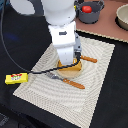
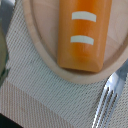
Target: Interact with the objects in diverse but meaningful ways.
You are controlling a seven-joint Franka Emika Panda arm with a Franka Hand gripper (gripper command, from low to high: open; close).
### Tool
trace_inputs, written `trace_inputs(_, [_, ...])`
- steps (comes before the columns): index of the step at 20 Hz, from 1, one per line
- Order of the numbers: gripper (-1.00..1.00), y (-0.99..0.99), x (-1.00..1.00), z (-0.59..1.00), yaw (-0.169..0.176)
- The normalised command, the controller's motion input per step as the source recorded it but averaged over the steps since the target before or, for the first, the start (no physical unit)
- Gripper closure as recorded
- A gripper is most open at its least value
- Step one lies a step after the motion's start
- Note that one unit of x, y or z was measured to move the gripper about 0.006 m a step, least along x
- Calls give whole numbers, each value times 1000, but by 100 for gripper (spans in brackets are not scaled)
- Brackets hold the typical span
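The bread (image 2: 82,35) sits on a plate (image 2: 42,55) right under the tool, w/ long side running away; tool's open.

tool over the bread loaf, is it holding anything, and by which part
Nothing: the tool sits low over the bread loaf on its wooden plate, with its fingers open.
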Motion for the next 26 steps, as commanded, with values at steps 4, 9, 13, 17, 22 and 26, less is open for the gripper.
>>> trace_inputs(4, [-100, 0, 516, -11, -25])
trace_inputs(9, [-100, 0, 331, -120, -24])
trace_inputs(13, [-100, 0, 126, -133, -10])
trace_inputs(17, [-100, 0, 122, -162, -3])
trace_inputs(22, [-100, 0, 107, -123, 0])
trace_inputs(26, [-100, 8, 237, -131, 0])
